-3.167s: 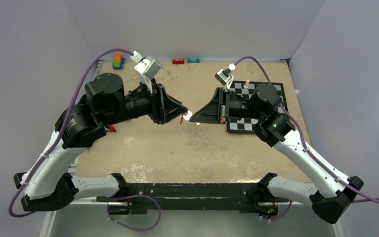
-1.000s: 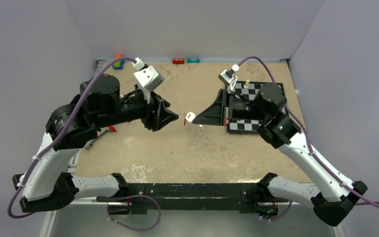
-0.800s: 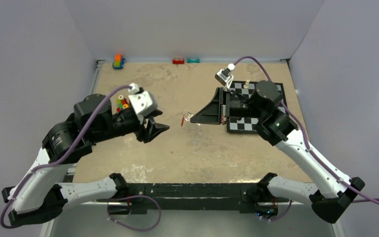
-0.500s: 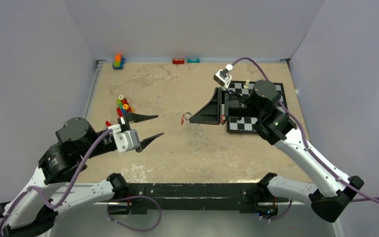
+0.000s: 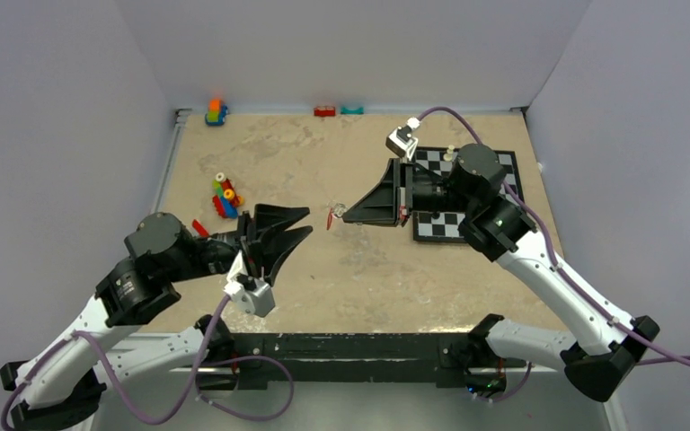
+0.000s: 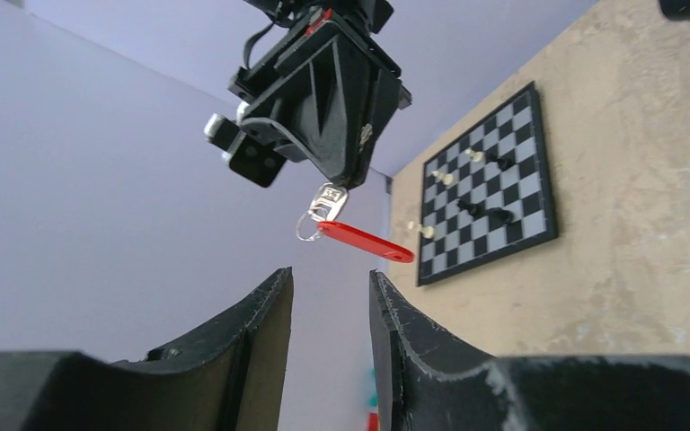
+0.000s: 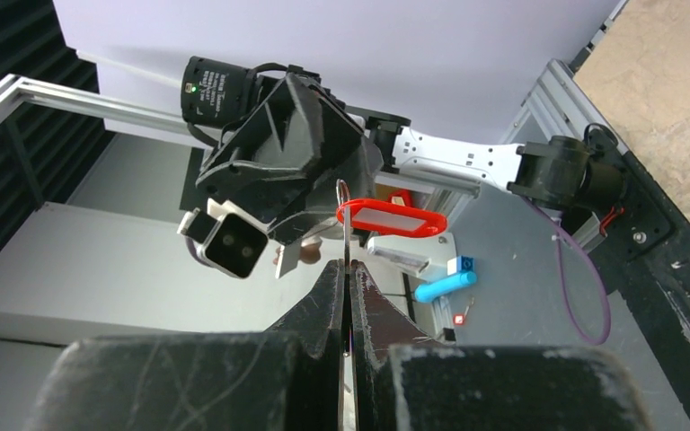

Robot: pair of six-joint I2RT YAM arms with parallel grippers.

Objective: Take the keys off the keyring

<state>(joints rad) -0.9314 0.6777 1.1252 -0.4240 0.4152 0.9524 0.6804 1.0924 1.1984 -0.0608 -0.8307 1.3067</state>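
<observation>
My right gripper [image 5: 345, 215] is shut on the silvery metal part of the keys [image 5: 331, 216] and holds the set in the air over the table's middle. In the left wrist view the silvery key [image 6: 328, 199] sits at its tips, with the thin keyring [image 6: 306, 227] and the red plastic piece [image 6: 365, 241] hanging below. In the right wrist view the metal stands edge-on between the shut jaws of my right gripper [image 7: 347, 265], with the red piece [image 7: 391, 218] across the loop. My left gripper [image 5: 304, 221] is open and empty, pointing at the set from a short gap away; it also shows in its own view [image 6: 330, 274].
A chessboard [image 5: 436, 226] with several pieces lies under the right arm and shows in the left wrist view [image 6: 490, 206]. A pile of toy bricks [image 5: 225, 197] lies left of centre. More bricks [image 5: 216, 112] [image 5: 324, 111] sit at the back edge.
My left gripper let go, drew back toward the near left with its wrist rolling over, opened, and now points at the keys again. The right gripper kept holding the set, staying nearly still.
</observation>
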